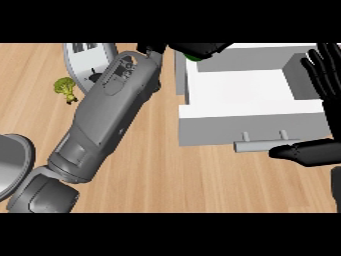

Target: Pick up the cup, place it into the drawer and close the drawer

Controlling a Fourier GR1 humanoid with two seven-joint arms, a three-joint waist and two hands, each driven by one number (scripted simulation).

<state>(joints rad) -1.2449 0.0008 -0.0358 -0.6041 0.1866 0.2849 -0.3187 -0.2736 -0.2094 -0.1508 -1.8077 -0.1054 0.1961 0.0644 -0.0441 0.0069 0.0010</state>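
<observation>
Cup (193, 57) barely peeks out green under my left robot hand (199, 48), fingers curled round it over the open drawer (239, 87). Probably light, stiff and a bit slick, so I'd hold its sides. Right robot hand (334, 95) rests open.

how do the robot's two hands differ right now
The left hand reaches far across the counter to the back edge of the open drawer, curled round something green; the right hand stands open beside the drawer's right side, fingers straight. The left hand shows only in part, at the view's top; the right shows whole. Both are black.
</observation>
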